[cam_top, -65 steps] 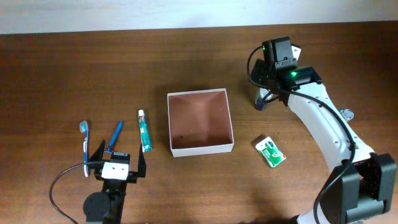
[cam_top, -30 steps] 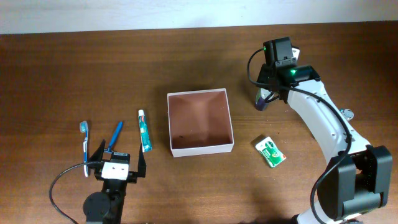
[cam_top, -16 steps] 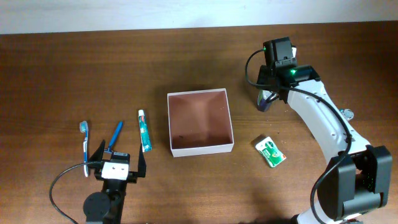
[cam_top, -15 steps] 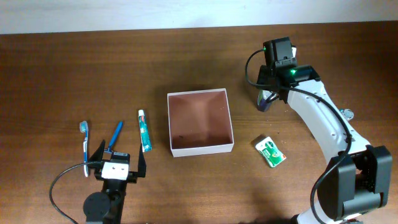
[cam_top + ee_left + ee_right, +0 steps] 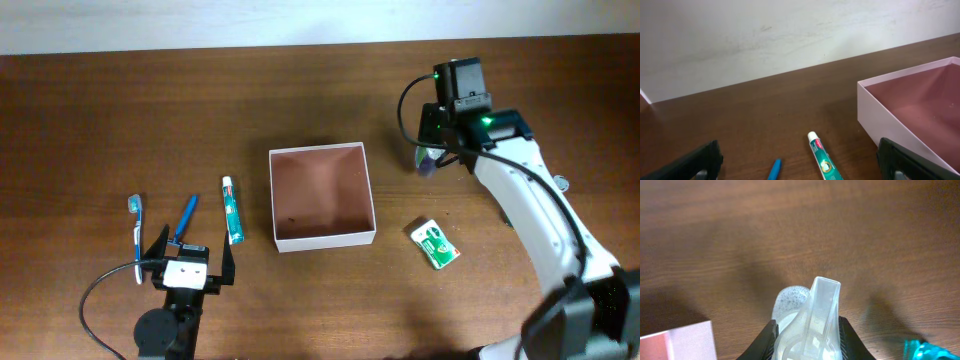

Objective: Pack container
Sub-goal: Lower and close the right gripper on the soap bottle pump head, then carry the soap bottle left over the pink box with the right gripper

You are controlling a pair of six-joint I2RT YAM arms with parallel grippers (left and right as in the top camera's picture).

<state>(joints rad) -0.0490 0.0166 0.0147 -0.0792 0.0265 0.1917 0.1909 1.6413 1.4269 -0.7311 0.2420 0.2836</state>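
Now the right gripper is pinched on a small clear plastic item, right of the container and apart from it. Hold it firmly, lift above the container's rim, then lower inside. Left gripper, spread wide, sits left of the container.

Seven loose things and two robot arms at one wooden table.

Counted by kind: one container, square, white-walled with a reddish-brown floor; one toothpaste tube, white and green; one white-and-blue toothbrush; one slim blue-handled item, possibly a second brush, though its head is too small to tell; one green-and-white packet; one clear plastic piece with a speckled white rounded end; one teal bottle with a clear cap. The arms are two: a left arm and a right arm.
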